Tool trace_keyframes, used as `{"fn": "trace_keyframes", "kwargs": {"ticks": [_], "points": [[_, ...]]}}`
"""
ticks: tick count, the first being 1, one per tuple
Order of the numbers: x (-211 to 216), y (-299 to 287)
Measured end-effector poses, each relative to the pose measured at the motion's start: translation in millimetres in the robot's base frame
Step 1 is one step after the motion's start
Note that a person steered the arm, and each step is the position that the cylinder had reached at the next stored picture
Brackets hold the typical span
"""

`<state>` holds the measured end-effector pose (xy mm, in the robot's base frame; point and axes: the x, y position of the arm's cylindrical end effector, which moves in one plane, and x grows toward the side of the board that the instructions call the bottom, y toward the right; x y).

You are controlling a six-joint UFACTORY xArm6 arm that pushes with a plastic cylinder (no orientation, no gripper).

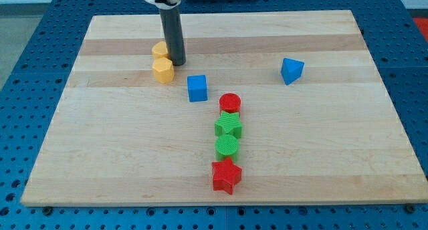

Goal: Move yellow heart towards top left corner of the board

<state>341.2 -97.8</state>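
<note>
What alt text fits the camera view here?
My tip rests just right of the yellow heart, above the yellow hexagon, on a wooden board. Other blocks lie toward the centre and right.

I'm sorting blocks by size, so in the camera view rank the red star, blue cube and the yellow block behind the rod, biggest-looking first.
1. red star, nearest the view's bottom, so nearness may inflate it
2. blue cube
3. yellow block, partly hidden beside my tip, so unsure
</note>
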Motion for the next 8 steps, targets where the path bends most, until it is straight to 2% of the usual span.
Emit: {"fn": "trace_keyframes", "kwargs": {"ticks": [8], "points": [[-26.7,-122.3]]}}
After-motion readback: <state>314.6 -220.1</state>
